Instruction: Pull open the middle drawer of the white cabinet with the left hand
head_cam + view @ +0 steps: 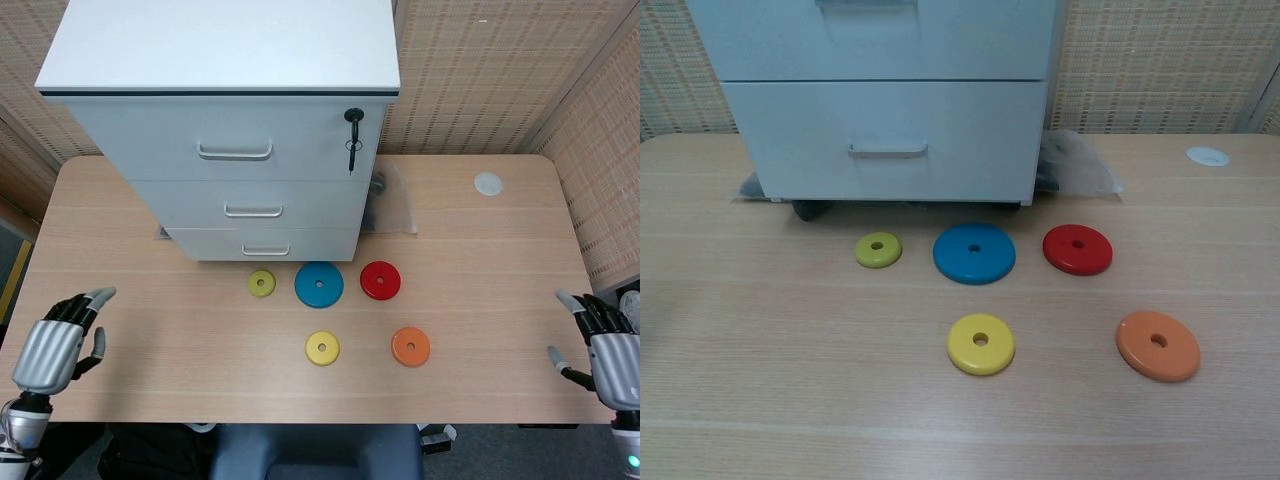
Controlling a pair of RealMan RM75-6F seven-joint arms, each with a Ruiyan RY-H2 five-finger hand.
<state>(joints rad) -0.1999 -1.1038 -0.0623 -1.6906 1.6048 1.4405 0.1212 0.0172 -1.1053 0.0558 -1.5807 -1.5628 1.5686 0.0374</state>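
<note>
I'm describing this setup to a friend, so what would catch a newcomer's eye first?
The tall white cabinet at the back of the table, three drawers shut, a key hanging at its top right. In front lie five bright discs, the big blue disc in the middle. Both hands hover at the near corners.

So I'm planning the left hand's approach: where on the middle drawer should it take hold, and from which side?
Probably the handle, a slim horizontal bar centred on the middle drawer front. It seems to stand off the face, so fingers could hook behind it. Come from the front, over the table; the left hand hovers at the near-left edge.
</note>
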